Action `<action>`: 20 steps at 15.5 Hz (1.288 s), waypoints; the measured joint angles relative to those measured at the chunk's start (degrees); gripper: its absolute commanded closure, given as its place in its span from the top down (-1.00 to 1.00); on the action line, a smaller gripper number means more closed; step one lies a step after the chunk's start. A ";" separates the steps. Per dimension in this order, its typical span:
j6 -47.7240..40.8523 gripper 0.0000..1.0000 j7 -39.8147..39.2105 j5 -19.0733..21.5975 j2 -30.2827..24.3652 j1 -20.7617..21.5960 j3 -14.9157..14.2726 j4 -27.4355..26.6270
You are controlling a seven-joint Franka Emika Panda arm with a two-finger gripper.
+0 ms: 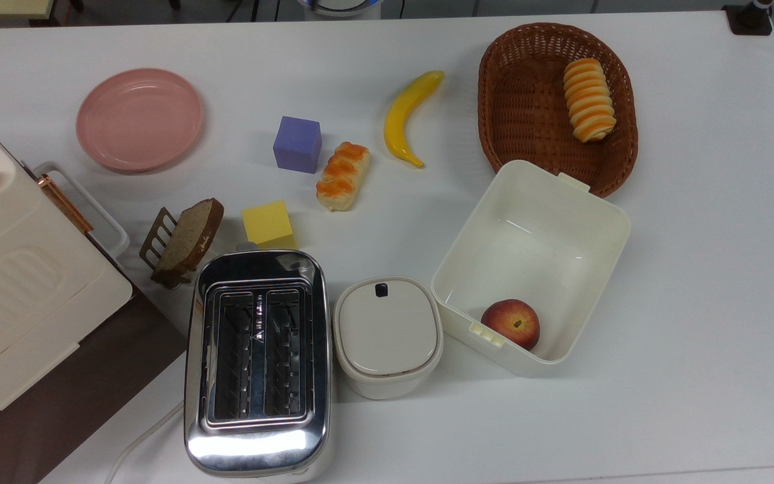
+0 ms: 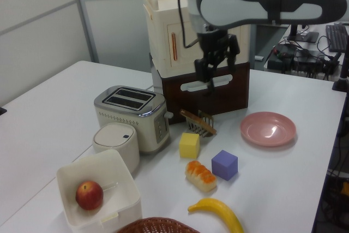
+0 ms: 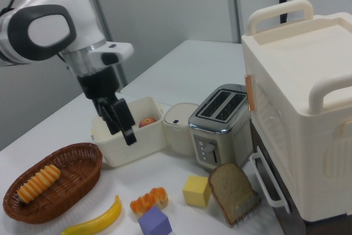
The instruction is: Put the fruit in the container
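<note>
the apple point(image 1: 510, 323) lies inside the cream container point(image 1: 603, 262), in its corner at about 6 o'clock in the top view. the gripper point(image 3: 119, 123) hangs raised above the table with its fingers apart, holding nothing.

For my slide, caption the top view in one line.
A red apple rests inside the cream-white container beside a lidded pot and toaster.

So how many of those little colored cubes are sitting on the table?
2. The purple cube sits beside the glazed bread roll; the yellow cube sits just above the toaster in the top view. No others show, though the big cream cabinet could hide something.
</note>
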 measured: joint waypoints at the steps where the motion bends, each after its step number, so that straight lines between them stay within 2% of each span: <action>1: 0.00 1.00 -0.97 0.03 0.05 -0.51 -1.04 0.00; 3: 1.51 1.00 -2.01 0.85 0.19 -0.66 -3.38 -0.01; 5: 4.67 1.00 -2.36 4.77 0.51 -0.69 -4.98 -0.02; 7: 5.29 1.00 -4.02 6.07 0.80 -0.68 -5.11 -0.03; 10: 6.66 1.00 -7.08 6.31 1.51 -0.68 -5.26 -0.06; 16: 7.10 1.00 -8.14 6.31 3.77 -0.41 -5.74 -0.06; 20: 7.11 1.00 -8.21 6.31 3.83 3.82 -9.92 -0.05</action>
